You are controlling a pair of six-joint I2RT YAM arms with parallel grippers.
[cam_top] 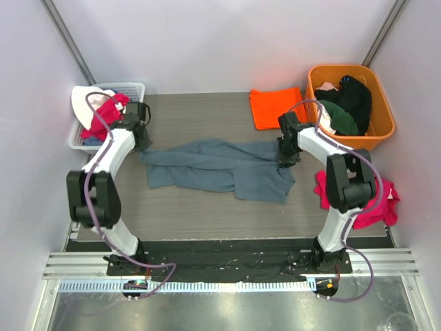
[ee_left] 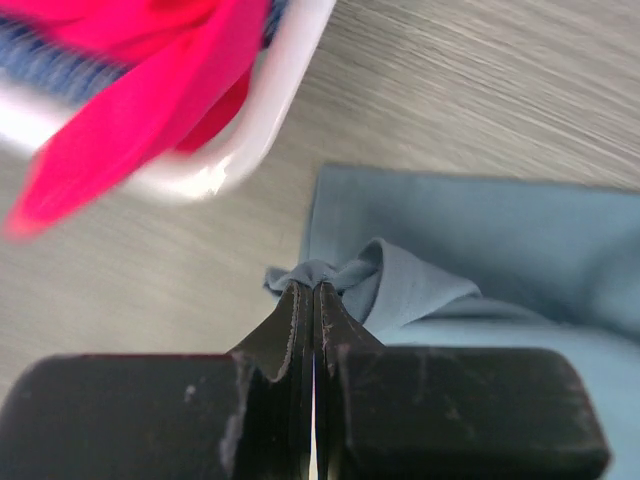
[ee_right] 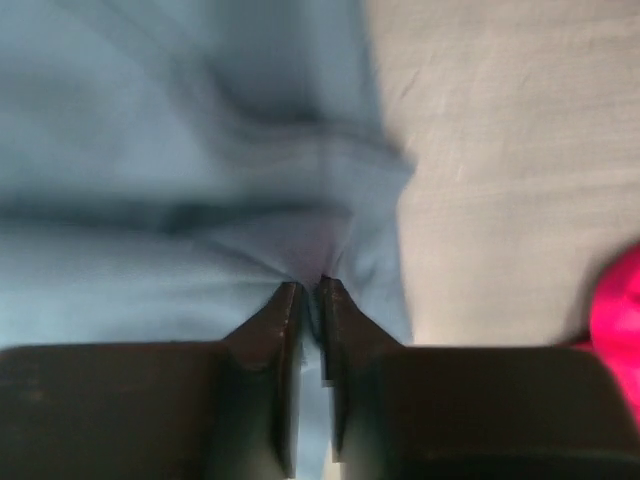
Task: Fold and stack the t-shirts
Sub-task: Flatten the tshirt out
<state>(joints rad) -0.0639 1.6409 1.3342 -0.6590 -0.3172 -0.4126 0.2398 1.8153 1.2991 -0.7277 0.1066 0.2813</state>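
The slate blue-grey t-shirt [cam_top: 213, 165] lies crumpled and stretched across the middle of the table. My left gripper [cam_top: 141, 148] is at its left end, shut on a bunched corner of it [ee_left: 312, 285]. At the right end my right gripper [cam_top: 284, 162] pinches a pucker of the same cloth [ee_right: 308, 285], its jaws nearly together with blue fabric [ee_right: 150, 150] between them. The bright orange t-shirt [cam_top: 275, 107] lies folded flat at the back of the table, just beyond the right gripper.
A white basket [cam_top: 131, 89] at the back left holds pink clothes [cam_top: 103, 114], close to my left gripper. The orange tub [cam_top: 382, 131] at the back right holds dark garments [cam_top: 351, 103]. A pink garment [cam_top: 382, 200] lies by the right arm.
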